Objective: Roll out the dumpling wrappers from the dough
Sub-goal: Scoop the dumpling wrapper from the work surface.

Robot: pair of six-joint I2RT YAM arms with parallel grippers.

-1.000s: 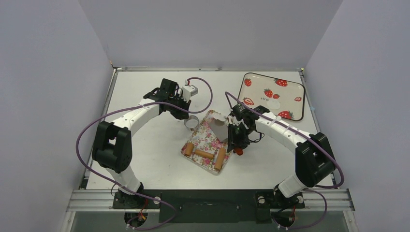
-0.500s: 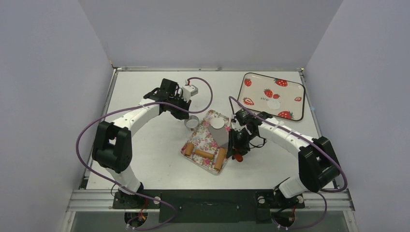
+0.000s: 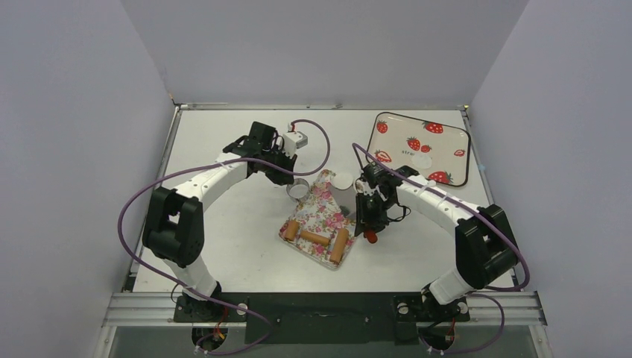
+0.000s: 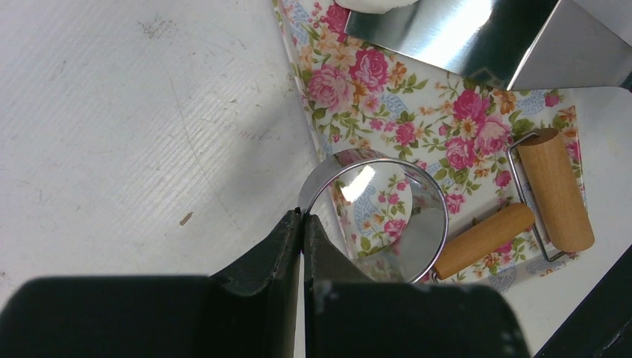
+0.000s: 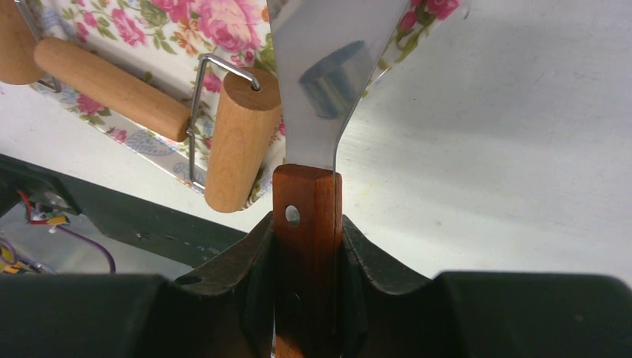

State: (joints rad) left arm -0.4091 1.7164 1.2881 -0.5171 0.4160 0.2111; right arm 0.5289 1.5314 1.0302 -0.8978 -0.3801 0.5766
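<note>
Jaws clamp: right gripper (image 5: 307, 224) on the spatula (image 5: 328, 74) handle, left gripper (image 4: 302, 220) on the ring (image 4: 373, 154); ahead, apparently blade-borne, the dumpling wrapper (image 3: 343, 180) is limp, so lift from underneath.

1 wrapper (image 3: 343, 180) on spatula (image 4: 447, 30); 1 on strawberry tray (image 3: 447, 149)

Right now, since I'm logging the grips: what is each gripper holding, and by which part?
The left gripper pinches the metal ring by its wall. The right gripper clamps the spatula by its wooden handle.
</note>
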